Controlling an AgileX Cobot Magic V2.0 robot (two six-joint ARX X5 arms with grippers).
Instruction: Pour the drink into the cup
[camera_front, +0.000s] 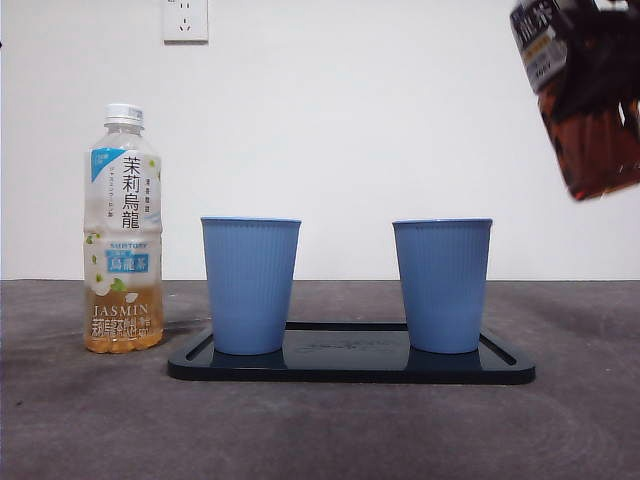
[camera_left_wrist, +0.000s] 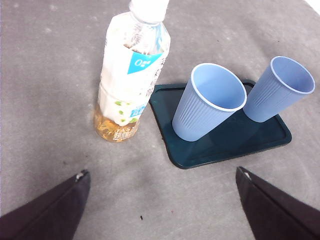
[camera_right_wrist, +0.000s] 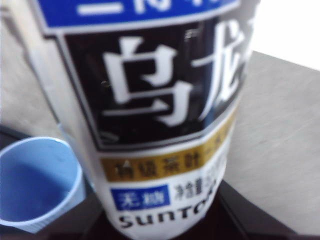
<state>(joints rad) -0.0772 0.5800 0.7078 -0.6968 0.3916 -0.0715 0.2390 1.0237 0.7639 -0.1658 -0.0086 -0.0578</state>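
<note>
You have two bottles, two cups and one tray in front of you. The jasmine oolong bottle (camera_front: 123, 230) stands upright on the desk just off the tray's left end, white cap on, clear plastic with a white and blue label, amber tea only in its bottom part. The dark oolong bottle (camera_front: 585, 95) hangs in the air at the upper right of the front view, tilted, above and to the right of the right cup; its tea is deep brown and its label (camera_right_wrist: 165, 95) is black, blue and gold with large white characters. The right gripper carries it: the bottle fills the right wrist view, but its jaws are hidden there, so you cannot tell how they sit on it. The left cup (camera_front: 250, 285) and the right cup (camera_front: 442, 285) are ribbed blue plastic, tapering downward, both upright and empty inside, one near each end of the tray and well apart. The tray (camera_front: 350, 368) is a shallow black rectangle with rounded corners and a glossy raised rim. The left gripper (camera_left_wrist: 162, 200) hovers above the desk near the jasmine bottle, jaws spread wide and holding nothing. The desk (camera_front: 320, 430) is a matte dark grey, slightly mottled surface; behind it is a plain white wall with a white socket (camera_front: 185, 20) high up.
</note>
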